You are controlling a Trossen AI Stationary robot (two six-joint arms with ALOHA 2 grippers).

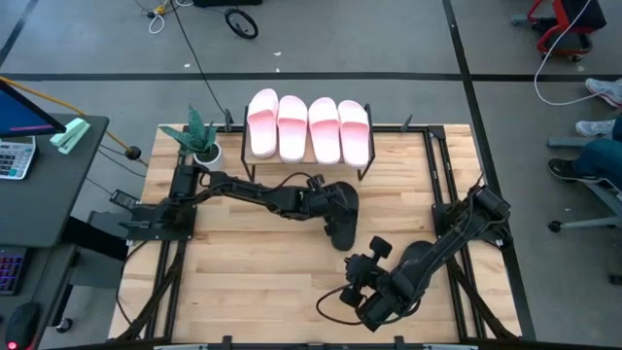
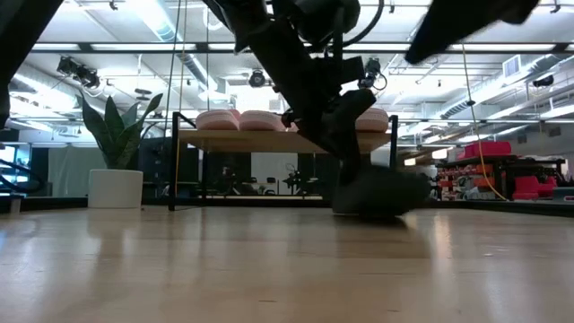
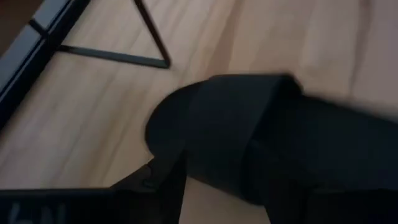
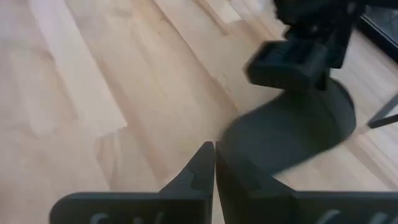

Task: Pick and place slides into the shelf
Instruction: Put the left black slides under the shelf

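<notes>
- Right gripper (image 1: 374, 255) is held well above the near part of the desk (image 1: 253, 272); in its wrist view the two fingers (image 4: 199, 171) are pressed together with nothing between them.
- Just ahead of those fingertips lies a black slide (image 4: 292, 134), flat on the desk; the left arm's gripper shows above its far end.
- Left gripper (image 1: 335, 216) is at that same black slide (image 1: 341, 226), mid-desk, in front of the shelf.
- Left wrist view: black slide (image 3: 249, 143) fills the space right at the fingers (image 3: 165, 183); cannot tell whether the fingers are spread or pinching it.
- Low view: black slide (image 2: 377, 193) rests on the desk below the left gripper.
- Shelf (image 1: 255, 156) stands at the far edge of the desk, beyond the left fingers; four pale pink slides (image 1: 309, 128) lie side by side on its top board.
- Potted plant (image 1: 200, 136) stands just beside the shelf's end.
</notes>
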